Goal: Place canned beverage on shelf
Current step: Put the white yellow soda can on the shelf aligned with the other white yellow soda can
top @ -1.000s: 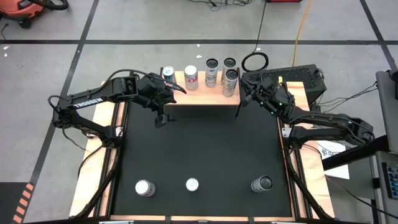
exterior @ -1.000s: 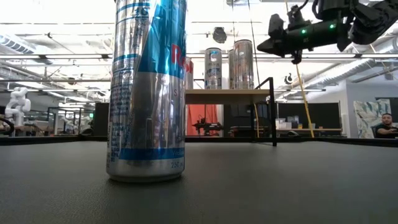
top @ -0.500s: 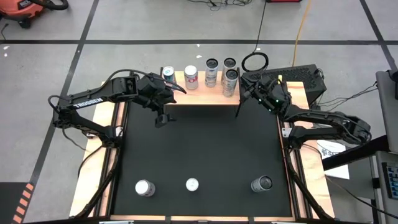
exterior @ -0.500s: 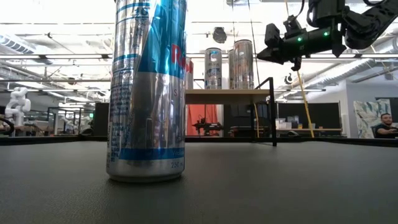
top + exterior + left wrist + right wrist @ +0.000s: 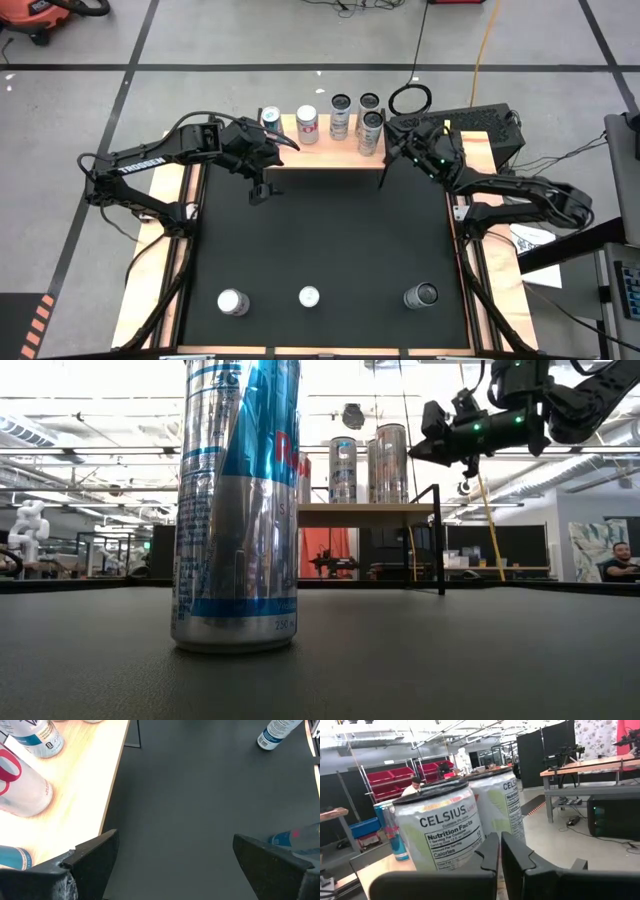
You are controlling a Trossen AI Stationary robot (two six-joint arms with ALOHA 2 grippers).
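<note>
Hovering my left gripper [image 5: 266, 178] wide open and empty over the shelf [image 5: 320, 152] edge, I should swing clear of the shelved cans toward the three cans at the near edge, such as the middle can [image 5: 309, 297]. My right gripper [image 5: 400, 150], pinched shut, waits beside the Celsius cans [image 5: 470, 822].

Black jointed arms [image 5: 150, 165] (white lettering), looped black cables.
</note>
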